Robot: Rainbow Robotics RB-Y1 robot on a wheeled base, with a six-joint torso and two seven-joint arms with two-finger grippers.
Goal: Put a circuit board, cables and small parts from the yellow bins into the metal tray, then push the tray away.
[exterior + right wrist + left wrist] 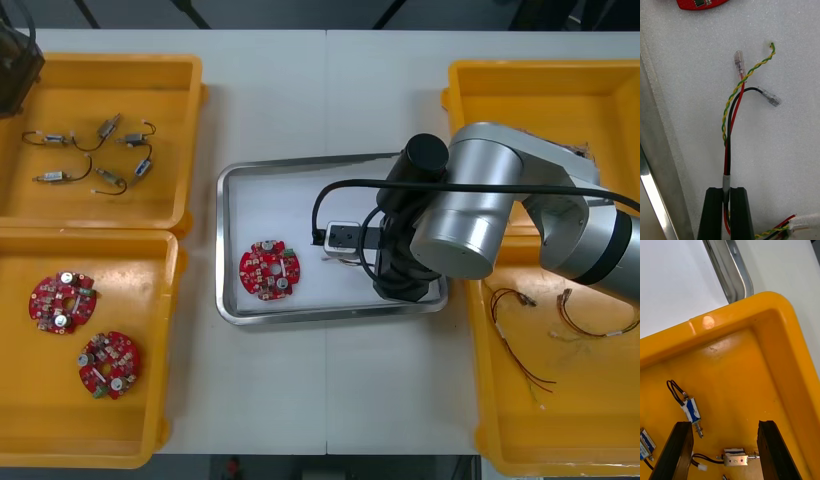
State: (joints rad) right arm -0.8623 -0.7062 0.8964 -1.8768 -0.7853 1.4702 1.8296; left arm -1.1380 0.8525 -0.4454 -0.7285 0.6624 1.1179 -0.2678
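- Right gripper — jaws clamped on a red, black and yellow cable bundle inside the centre metal tray.
- Left gripper — jaws apart above the upper-left yellow bin.

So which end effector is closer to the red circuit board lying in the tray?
Right. The right end effector is inside the tray near the circuit board, shut on a cable. The left end effector hangs open over the far left yellow bin, outside the tray.
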